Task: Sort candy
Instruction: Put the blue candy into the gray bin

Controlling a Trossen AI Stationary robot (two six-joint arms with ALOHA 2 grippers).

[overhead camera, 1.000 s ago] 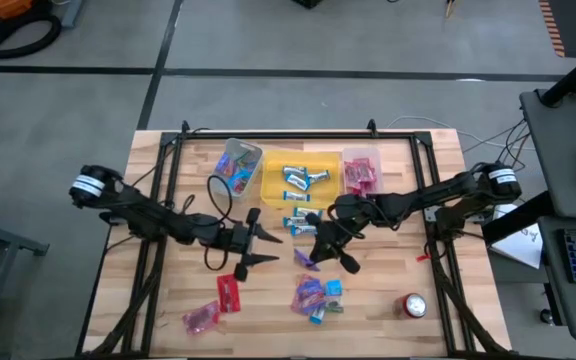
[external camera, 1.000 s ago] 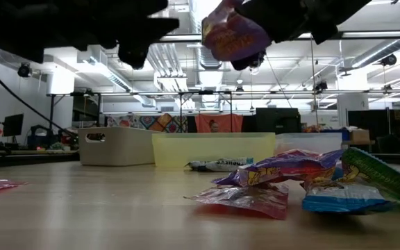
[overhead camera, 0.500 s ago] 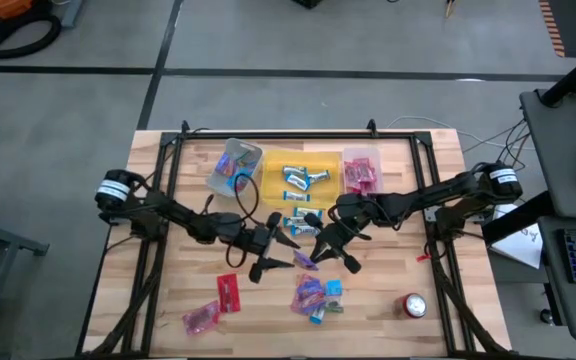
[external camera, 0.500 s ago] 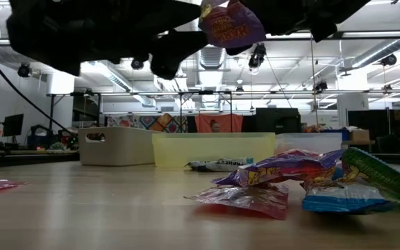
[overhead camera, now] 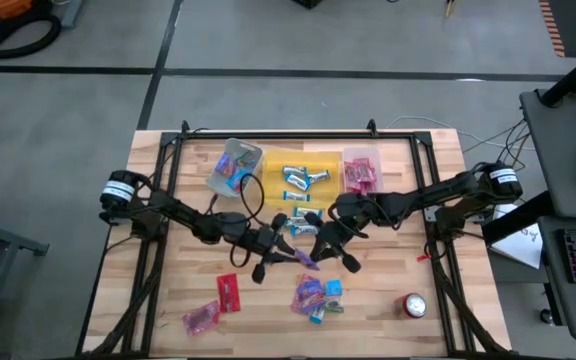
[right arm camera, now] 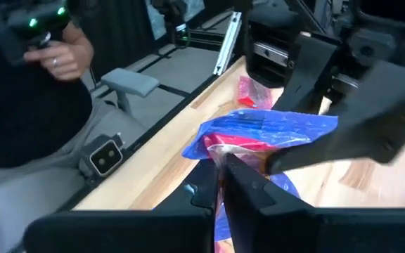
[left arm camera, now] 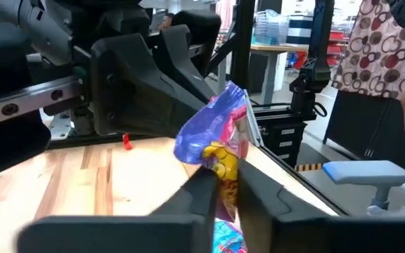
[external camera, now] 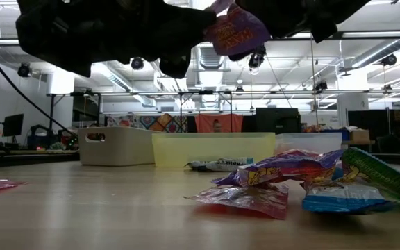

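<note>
A blue-purple wrapped candy (overhead camera: 306, 261) hangs high over the middle of the table, between both grippers. My left gripper (overhead camera: 288, 254) reaches in from the table's left and is shut on it. My right gripper (overhead camera: 318, 250) comes from the right and is shut on the same candy (external camera: 236, 31). A heap of mixed candy (overhead camera: 316, 295) lies on the wood nearer the front edge. Two red pieces (overhead camera: 228, 291) lie at the front left. My left gripper pinches the candy's wrapper (left arm camera: 225, 167) between its two fingers, coming in level from the table's left. The blue-purple part of the wrapper (left arm camera: 206, 133) stands out beyond the fingertips. The candy is clear of the table. My right gripper pinches the candy's pink-and-blue wrapper edge (right arm camera: 225, 152) between its two fingers, coming from the table's right and slanting slightly down. The crumpled blue part (right arm camera: 273, 126) spreads beyond the fingertips. The candy is held well above the table.
Three bins stand in a row at the far side: a clear one (overhead camera: 236, 165), a yellow one (overhead camera: 298, 176) and a pink-tinted one (overhead camera: 360, 171). Blue-and-white candies (overhead camera: 296, 220) lie in front of the yellow bin. A red and silver can (overhead camera: 413, 305) stands front right. A person sits beyond the table (right arm camera: 41, 84).
My left gripper has travelled toward the table's right, up to the candy that my right gripper holds, and has shut its open fingers on it. My right gripper has stayed in place with the candy aloft.
</note>
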